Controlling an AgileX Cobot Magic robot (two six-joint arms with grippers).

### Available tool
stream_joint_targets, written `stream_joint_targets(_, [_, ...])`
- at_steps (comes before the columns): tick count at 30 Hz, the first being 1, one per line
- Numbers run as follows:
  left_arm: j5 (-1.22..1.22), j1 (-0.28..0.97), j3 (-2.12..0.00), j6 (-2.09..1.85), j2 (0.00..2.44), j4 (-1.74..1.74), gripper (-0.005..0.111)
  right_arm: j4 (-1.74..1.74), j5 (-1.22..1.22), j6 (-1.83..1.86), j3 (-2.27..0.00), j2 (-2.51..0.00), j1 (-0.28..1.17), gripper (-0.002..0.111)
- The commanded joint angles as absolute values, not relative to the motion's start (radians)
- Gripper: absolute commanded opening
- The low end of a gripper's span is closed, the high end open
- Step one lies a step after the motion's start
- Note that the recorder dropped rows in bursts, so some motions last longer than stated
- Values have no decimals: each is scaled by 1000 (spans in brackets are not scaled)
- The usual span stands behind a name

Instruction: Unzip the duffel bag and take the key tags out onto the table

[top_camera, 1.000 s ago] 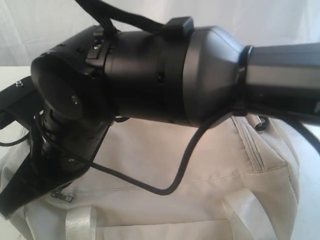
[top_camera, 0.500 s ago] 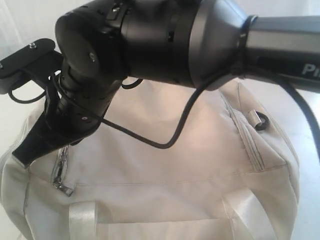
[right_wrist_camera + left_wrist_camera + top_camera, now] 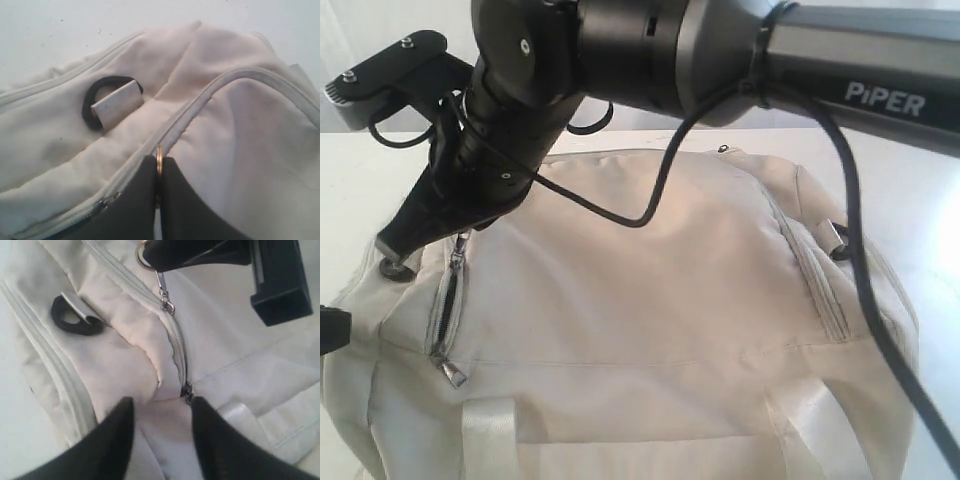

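Right end effector (image 3: 158, 167) clenched on the ring pull (image 3: 159, 151)
Zipper (image 3: 448, 300) runs down-frame along the left of the duffel bag (image 3: 650, 300); left end effector (image 3: 162, 405) hovers released.

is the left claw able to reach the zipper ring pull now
Probably not: the right claw is shut on the ring pull, covering most of it; the open left claw hovers further along the zipper.

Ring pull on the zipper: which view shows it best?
Left wrist view: the ring pull with its clip, held by the right gripper, jaws shut. Right wrist shows it edge-on; exterior, small below the gripper.
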State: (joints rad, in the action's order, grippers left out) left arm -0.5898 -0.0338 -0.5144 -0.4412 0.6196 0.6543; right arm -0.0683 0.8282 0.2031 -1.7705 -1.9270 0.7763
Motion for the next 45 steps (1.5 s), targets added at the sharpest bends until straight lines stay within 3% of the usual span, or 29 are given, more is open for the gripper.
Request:
stream_joint_targets(1, [-535, -28, -508, -476, 665, 710, 74, -109, 823, 278, -1819, -1954, 750, 0])
stream_joint_targets(13, [-468, -28, -508, -657, 889, 881, 62, -152, 834, 349, -1930, -2028, 736, 0])
stream_joint_targets(16, [-468, -28, -508, -662, 910, 881, 47, -149, 829, 359, -1935, -2042, 734, 0])
stream_joint_targets(22, [-495, -28, -508, -696, 920, 843, 0, -161, 829, 363, -1972, -2080, 708, 0])
stream_joint_targets(45, [-544, -28, -512, -697, 918, 847, 0, -168, 749, 357, -2271, -2283, 605, 0])
